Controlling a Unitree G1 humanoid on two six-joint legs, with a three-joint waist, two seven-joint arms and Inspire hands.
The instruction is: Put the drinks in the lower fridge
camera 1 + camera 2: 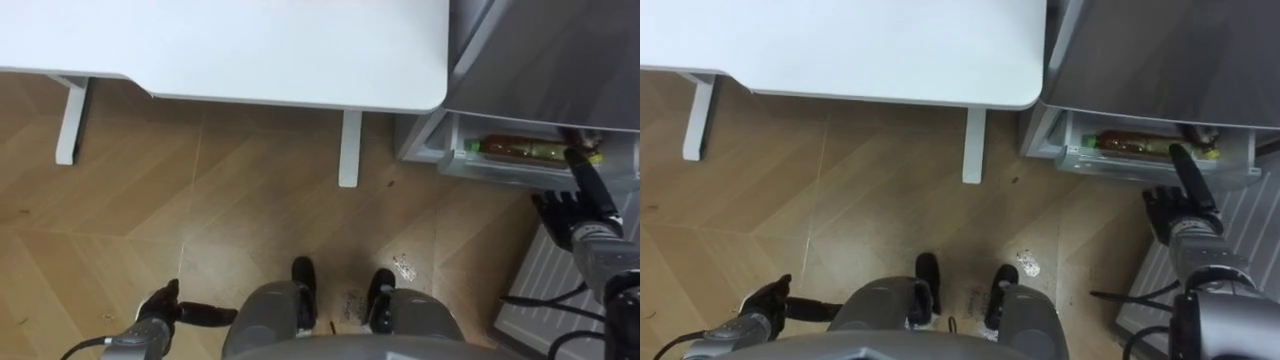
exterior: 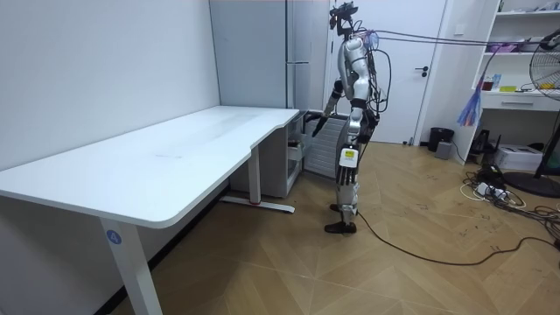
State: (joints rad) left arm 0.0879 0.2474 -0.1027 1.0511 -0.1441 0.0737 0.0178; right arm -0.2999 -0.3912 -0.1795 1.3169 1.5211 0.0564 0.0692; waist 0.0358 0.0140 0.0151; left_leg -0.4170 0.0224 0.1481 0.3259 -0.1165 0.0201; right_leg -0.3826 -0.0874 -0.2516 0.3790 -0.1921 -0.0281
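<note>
The lower fridge drawer stands pulled out below the grey fridge front. A brown drink bottle with a green end lies on its side in it, also seen as the bottle in the drawer. Something yellow lies at its right end. My right hand hovers just in front of the drawer, one finger straight out to its rim, the others loose, holding nothing. My left hand hangs low at my side, relaxed and empty. In the room view I stand at the fridge.
The white desk runs along my left, its leg close to the drawer's corner. A ribbed white panel stands upright at my right, and dark cables hang from my right arm. In the room view, shelves and a fan stand behind me.
</note>
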